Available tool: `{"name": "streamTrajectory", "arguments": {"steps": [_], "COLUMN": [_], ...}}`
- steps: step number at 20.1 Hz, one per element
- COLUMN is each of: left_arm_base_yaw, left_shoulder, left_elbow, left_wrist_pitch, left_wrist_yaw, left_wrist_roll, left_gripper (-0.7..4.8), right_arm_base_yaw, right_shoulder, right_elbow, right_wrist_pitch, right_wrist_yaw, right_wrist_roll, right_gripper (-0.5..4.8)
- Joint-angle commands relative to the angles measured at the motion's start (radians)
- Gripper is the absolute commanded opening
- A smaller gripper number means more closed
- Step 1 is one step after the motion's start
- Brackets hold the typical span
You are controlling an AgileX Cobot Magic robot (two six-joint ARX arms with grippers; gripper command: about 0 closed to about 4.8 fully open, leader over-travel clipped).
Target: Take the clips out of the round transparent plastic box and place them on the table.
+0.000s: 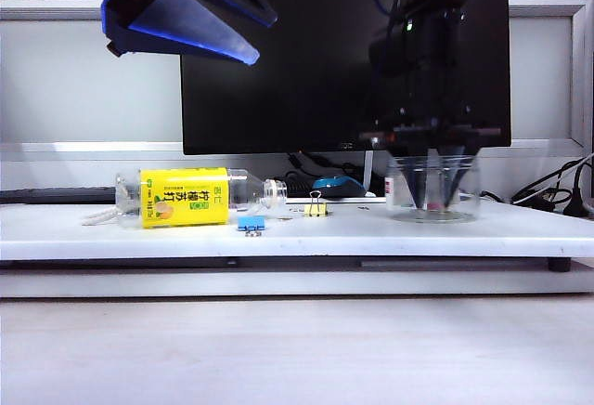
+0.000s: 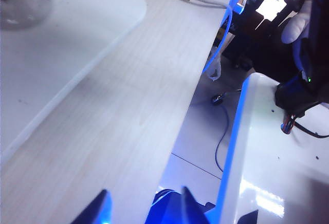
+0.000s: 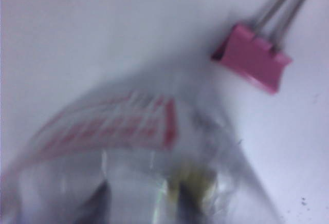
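Blue-lit fingers of the left gripper (image 1: 186, 29) hang high and close to the camera, over the left end of the table (image 1: 520, 228). In its own wrist view the left gripper (image 2: 144, 209) has its fingers apart with nothing between them. It looks like it is just waiting.

The work is on the right. The round clear box (image 1: 433, 187) stands upright on the right side of the table. The right arm comes straight down from above, and the right gripper (image 1: 434, 187) points down inside the box, with its tips near the bottom. In the blurry right wrist view the right gripper (image 3: 141, 203) has its two dark fingers apart. A small yellow blur (image 3: 193, 180) sits by one finger. It is likely a clip, but it is too blurry to be sure.

One yellow clip (image 1: 316, 208) sits on the table, well apart from the box, near a blue clip (image 1: 251, 224) and a bottle (image 1: 186, 198) lying on its side. A pink clip (image 3: 252, 62) seems to lie on the table just beside the box.

So the step is reaching in for a clip. Next the right fingers need to close on it, then lift straight up so the box does not tip.
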Motion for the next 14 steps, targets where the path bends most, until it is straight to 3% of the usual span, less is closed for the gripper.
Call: {"name": "streamTrajectory", "arguments": {"steps": [1,14], "left_arm_base_yaw": [-0.001,-0.001], "left_shoulder": [-0.002,-0.002], "left_elbow": [-0.001,-0.001], "left_wrist_pitch": [0.01,0.012], "left_wrist_yaw": [0.002,0.008], "left_wrist_roll": [-0.002,-0.003], "left_gripper": [1.84,1.84], "right_arm_base_yaw": [0.001,0.002], "right_shoulder": [-0.005,-0.047], "right_elbow": [0.006,0.013], "right_wrist_pitch": [-0.007,-0.036], "right_wrist_yaw": [0.065,0.114], "right_wrist_roll": [0.004,0.003], "right_gripper": [1.67,1.66]}}
